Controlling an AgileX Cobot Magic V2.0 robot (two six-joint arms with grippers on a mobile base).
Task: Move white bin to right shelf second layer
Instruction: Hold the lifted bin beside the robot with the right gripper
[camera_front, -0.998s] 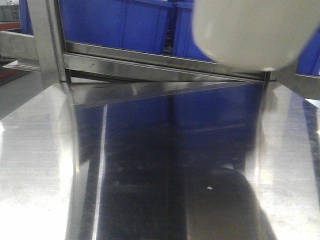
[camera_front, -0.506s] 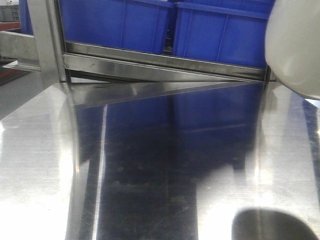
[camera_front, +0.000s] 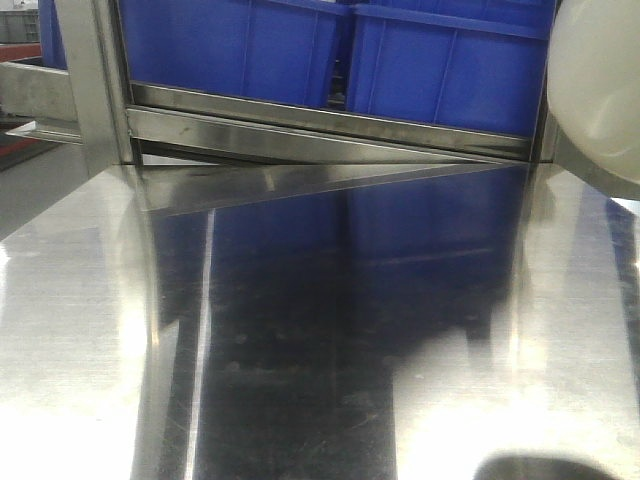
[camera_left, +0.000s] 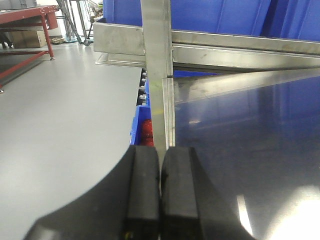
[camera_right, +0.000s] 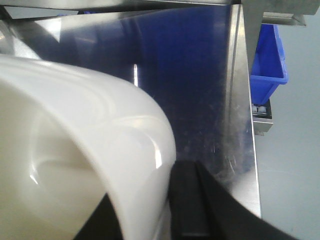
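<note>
White bin (camera_right: 75, 125), one, rim pinched by right hand (camera_right: 145, 210); left hand (camera_left: 160, 190) closed empty; several blue crates (camera_front: 440, 70).

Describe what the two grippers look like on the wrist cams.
Left gripper: two matte black fingers with flat, blocky pads, widening into a broad curved black base. Right gripper: same black finish; one squared finger shows, the white bin hides the rest. No cables or markings visible.
</note>
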